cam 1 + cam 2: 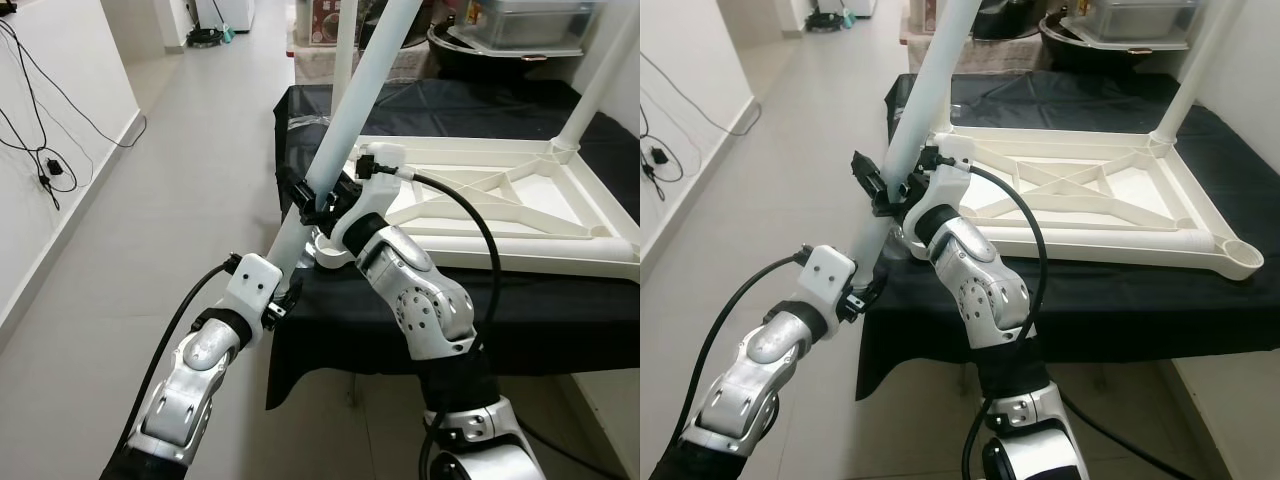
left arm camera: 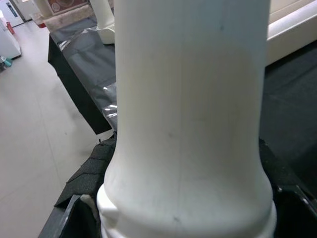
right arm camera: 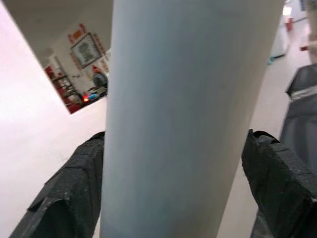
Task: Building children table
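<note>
**Gripping the table leg beside the near corner socket**

Landmark: the upturned white table top (image 1: 1110, 215), lying underside-up on a black cloth (image 1: 1090, 290) over a low stand.

- White table leg (image 1: 350, 125) stood tilted at the table top's near left corner, its upper end leaning away over the table top and out of frame. Its lower end was clear of the corner socket (image 1: 328, 252).
- Right gripper (image 1: 318, 196) was clamped across the leg a little above that corner, a black finger on either side of the tube. In the right wrist view the fingers (image 3: 69, 193) pressed both flanks of the leg (image 3: 183, 119).
- Left gripper (image 1: 285, 300) grasped the same leg lower down, just outside the table top's left edge. The left wrist view showed the leg's flared foot (image 2: 188, 198) between the dark pads (image 2: 86, 168).
- A second leg (image 1: 1190, 80) stood upright at the far right corner of the table top; a third (image 1: 343, 45) rose at the far left.
- Near right corner socket (image 1: 1240, 255) was open.
- Black cables (image 1: 35, 110) hung on the wall well left of the table top.
- No legible writing or brand marks anywhere; a framed picture (image 3: 85, 49) was too blurred to read.
</note>
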You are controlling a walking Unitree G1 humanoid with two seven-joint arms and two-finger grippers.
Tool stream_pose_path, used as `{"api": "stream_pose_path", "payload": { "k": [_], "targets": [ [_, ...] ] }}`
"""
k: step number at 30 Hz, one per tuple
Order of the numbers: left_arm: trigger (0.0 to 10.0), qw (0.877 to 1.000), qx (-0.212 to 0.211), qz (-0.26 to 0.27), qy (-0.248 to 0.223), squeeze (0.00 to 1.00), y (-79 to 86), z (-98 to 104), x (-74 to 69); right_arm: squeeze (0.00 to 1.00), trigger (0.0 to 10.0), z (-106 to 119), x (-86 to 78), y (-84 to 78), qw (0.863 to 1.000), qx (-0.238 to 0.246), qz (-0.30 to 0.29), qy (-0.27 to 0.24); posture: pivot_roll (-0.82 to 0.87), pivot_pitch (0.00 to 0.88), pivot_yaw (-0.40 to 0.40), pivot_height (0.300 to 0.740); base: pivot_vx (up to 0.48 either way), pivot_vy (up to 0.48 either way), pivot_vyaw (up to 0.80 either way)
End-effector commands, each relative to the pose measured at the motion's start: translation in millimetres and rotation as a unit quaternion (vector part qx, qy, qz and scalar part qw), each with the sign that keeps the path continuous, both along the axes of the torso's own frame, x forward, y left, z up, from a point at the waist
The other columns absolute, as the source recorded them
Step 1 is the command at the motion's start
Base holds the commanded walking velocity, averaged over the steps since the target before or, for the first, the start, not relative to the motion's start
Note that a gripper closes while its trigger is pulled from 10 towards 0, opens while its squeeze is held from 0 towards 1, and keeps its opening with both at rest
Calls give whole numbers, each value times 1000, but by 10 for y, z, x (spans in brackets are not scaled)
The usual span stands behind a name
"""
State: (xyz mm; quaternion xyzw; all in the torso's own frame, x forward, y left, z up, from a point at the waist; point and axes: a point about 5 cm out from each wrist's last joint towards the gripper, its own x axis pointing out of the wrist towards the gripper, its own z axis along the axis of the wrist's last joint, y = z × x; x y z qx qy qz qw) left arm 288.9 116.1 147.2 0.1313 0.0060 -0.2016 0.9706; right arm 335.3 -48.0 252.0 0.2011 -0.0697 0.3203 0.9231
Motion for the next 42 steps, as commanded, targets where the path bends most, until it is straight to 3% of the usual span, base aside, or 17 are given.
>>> {"api": "stream_pose_path", "payload": {
  "k": [1, 5, 9, 13, 14, 17, 20, 22, 26, 30, 31, 34, 38, 42],
  "targets": [
    [10000, 1000, -4, -7, 1, 0, 32, 26, -41, 0, 10000, -61, -21, 27, 1000, 4, 27, 9, -37, 73, 27, 740, 0, 0, 0],
    [10000, 1000, -11, -19, 11, 0, 73, 38, -131, 0, 10000, -109, -13, -14, 997, 14, 73, 7, -14, 71, 25, 740, 0, 0, 0],
    [10000, 997, -43, -49, 34, 0, 97, 41, -354, 0, 10000, -107, 24, -107, 989, 21, 147, -4, -3, 71, 25, 740, 0, 0, 0],
    [10000, 997, -48, -52, 38, 0, 98, 39, -380, 0, 10000, -107, 19, -110, 986, 24, 163, -3, -3, 71, 25, 740, 0, 0, 0],
    [10000, 994, -69, -66, 54, 0, 97, 40, -468, 0, 10000, -113, 1, -120, 978, 23, 209, -1, -1, 72, 22, 740, 0, 0, 0],
    [10000, 989, -94, -87, 73, 0, 90, 47, -565, 0, 10000, -109, -28, -143, 966, 18, 258, -8, 5, 72, 21, 740, 0, 0, 0],
    [10000, 975, -165, -110, 103, 0, 66, 79, -705, 0, 10000, -121, -92, -184, 942, 22, 336, -2, 8, 68, 21, 740, 0, 0, 0],
    [10000, 975, -165, -110, 103, 0, 66, 79, -705, 0, 10000, -121, -92, -184, 942, 22, 336, -2, 8, 68, 21, 740, 0, 0, 0],
    [10000, 952, -235, -138, 135, 0, -15, 100, -891, 0, 10000, -135, -173, -242, 908, 26, 419, -3, 10, 64, 20, 740, 0, 0, 0],
    [10000, 945, -248, -154, 148, 0, -52, 92, -970, 0, 10000, -149, -201, -253, 896, 24, 443, -3, 11, 65, 21, 740, 0, 0, 0],
    [10000, 936, -259, -172, 164, 0, -86, 83, -1055, 0, 10000, -165, -221, -256, 884, 24, 466, -1, 11, 65, 21, 740, 0, 0, 0],
    [10000, 927, -268, -190, 184, 0, -112, 66, -1130, 0, 10000, -167, -234, -241, 873, 27, 487, 3, 11, 65, 21, 740, 0, 0, 0],
    [10000, 923, -270, -196, 194, 0, -118, 54, -1157, 0, 10000, -163, -250, -228, 866, 27, 499, 3, 11, 65, 21, 740, 0, 0, 0],
    [10000, 916, -267, -213, 212, 0, -123, 41, -1205, 0, 10000, -170, -295, -206, 850, 23, 526, 9, 11, 65, 21, 740, 0, 0, 0]
  ]
}}
